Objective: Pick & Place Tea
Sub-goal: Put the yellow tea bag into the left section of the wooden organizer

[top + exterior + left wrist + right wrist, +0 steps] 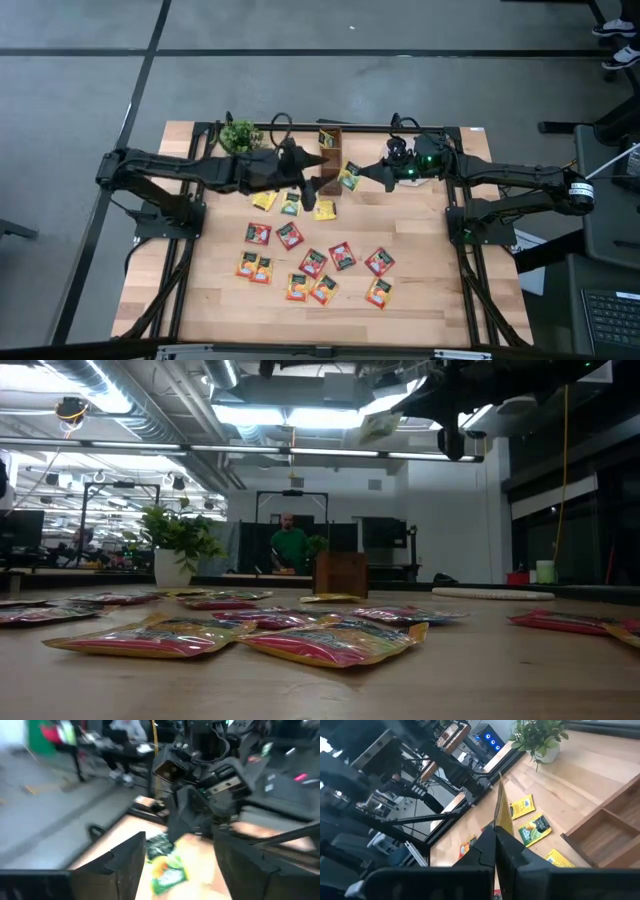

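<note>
Right gripper (352, 177), jaws clamped on a flat green-yellow tea sachet (503, 810), should release squarely above the brown wooden box (331, 146) at the worktop's far edge; left gripper (312, 186) jaws wide.
</note>
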Robot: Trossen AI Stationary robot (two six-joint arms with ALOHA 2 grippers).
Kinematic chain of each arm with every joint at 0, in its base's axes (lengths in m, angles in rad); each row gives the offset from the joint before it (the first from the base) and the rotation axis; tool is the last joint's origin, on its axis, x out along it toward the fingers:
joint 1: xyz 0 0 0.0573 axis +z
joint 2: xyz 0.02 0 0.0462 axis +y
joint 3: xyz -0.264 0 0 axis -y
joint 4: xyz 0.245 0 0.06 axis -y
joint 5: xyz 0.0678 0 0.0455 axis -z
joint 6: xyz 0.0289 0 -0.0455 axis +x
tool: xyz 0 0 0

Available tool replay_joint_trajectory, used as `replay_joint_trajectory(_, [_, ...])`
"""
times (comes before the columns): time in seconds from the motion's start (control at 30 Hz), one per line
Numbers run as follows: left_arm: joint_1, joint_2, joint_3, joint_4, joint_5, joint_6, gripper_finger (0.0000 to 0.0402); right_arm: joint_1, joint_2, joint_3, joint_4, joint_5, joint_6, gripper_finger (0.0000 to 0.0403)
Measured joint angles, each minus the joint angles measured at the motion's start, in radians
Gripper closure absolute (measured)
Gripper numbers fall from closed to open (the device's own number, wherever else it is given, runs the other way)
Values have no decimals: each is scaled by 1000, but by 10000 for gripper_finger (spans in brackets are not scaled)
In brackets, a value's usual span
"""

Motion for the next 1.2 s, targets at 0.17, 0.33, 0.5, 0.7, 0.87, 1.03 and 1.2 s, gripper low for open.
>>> replay_joint_trajectory(0.17, [86, 7, 0, -25, 219, -140, 144, 16, 0, 0, 4, -46, -61, 401])
replay_joint_trajectory(0.33, [124, 9, 0, -44, 293, -166, 145, 51, 0, 0, 7, -54, -92, 402])
replay_joint_trajectory(0.5, [146, 9, 0, -52, 337, -177, 150, 87, 0, 0, 27, -53, -124, 402])
replay_joint_trajectory(0.7, [154, 22, -1, -60, 528, -192, 151, 113, 0, 0, 107, -53, -163, 401])
replay_joint_trajectory(0.87, [154, 21, -1, -60, 562, -192, 151, 119, 0, 0, 117, -53, -179, 400])
replay_joint_trajectory(1.03, [156, 21, -1, -60, 552, -192, 152, 121, 0, 0, 130, -53, -172, 399])
replay_joint_trajectory(1.2, [166, 21, -1, -60, 552, -192, 160, 129, 0, 0, 166, -52, -174, 399])
